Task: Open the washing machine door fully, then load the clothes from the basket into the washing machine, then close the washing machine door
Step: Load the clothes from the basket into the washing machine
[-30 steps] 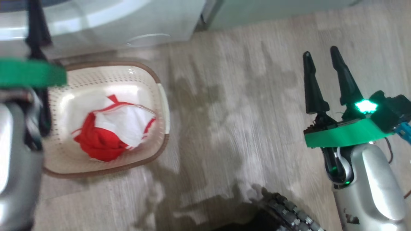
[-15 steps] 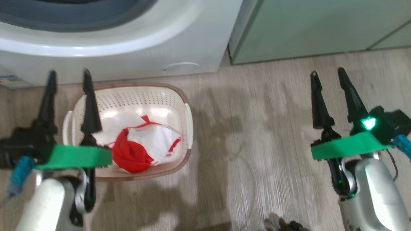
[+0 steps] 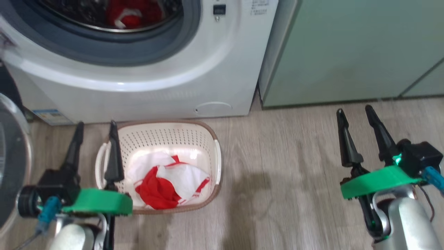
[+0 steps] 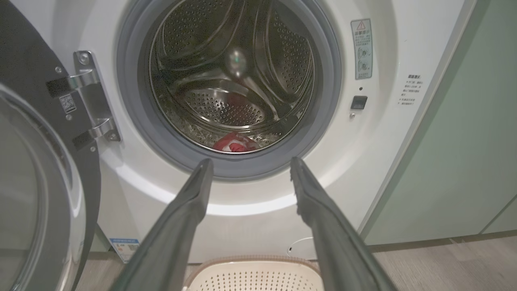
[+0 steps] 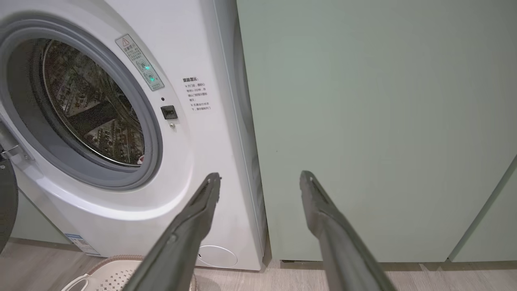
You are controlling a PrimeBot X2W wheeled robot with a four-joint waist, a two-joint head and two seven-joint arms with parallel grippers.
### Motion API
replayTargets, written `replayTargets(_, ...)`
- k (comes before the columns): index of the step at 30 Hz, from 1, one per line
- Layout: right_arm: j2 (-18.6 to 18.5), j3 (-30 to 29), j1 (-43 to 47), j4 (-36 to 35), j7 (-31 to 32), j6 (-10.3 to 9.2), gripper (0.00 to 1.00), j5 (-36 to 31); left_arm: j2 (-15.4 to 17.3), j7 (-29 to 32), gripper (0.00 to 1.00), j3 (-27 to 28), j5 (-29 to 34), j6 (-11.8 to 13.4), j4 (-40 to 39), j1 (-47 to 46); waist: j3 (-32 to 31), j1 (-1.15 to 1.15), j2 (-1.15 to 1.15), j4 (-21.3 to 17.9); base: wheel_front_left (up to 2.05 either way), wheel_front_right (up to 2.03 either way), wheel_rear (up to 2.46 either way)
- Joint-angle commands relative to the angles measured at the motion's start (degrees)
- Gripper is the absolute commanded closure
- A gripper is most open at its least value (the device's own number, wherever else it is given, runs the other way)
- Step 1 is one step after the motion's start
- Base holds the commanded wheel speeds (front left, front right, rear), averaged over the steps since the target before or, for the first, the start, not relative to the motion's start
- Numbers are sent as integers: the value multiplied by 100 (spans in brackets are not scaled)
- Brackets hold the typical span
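Judging the loading step to be in hand, I start with the head view: the washing machine [image 3: 145, 83] stands open, its washing machine door [image 3: 12, 163] swung out at the left edge, and a red piece [image 3: 133, 14] lies inside. The basket [image 3: 166, 122] sits on the floor [image 3: 295, 173] just in front of the machine, with the clothes [image 3: 170, 184] heaped in its bottom, a soft red bundle with white panels that looks loose and easy to pinch. My left gripper [image 3: 96, 124] hangs over the basket's left rim, fingers wide and empty; my right gripper [image 3: 354, 109] is well apart over bare floor, fingers also wide, holding nothing. In the left wrist view the steel drum [image 4: 226, 72] faces me squarely past the grey seal [image 4: 133, 121], the red piece low at its front. The right wrist view looks at the pale green cabinet [image 5: 383, 121] beside the machine. Next, I reckon, the left gripper must tip down into the basket, close on the bundle and carry it over the seal.
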Motion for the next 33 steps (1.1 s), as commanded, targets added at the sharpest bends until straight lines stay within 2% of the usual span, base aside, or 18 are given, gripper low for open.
replayTargets(1, -15, 108, 5, -234, 30, 0, 0, -54, 55, -61, 0, 184, 61, -15, -140, -71, -166, 1, -1, 54, 0, 0, 0)
replayTargets(16, -15, 112, 531, -651, 407, 0, 0, -159, 51, -37, 0, 24, 35, -30, 78, 272, -720, 1, -1, 128, 0, 0, 0)
replayTargets(33, -15, 115, 581, -705, 376, 0, 0, -106, 105, 6, 0, -14, -27, -30, 100, 245, -684, 1, -1, 149, 0, 0, 0)
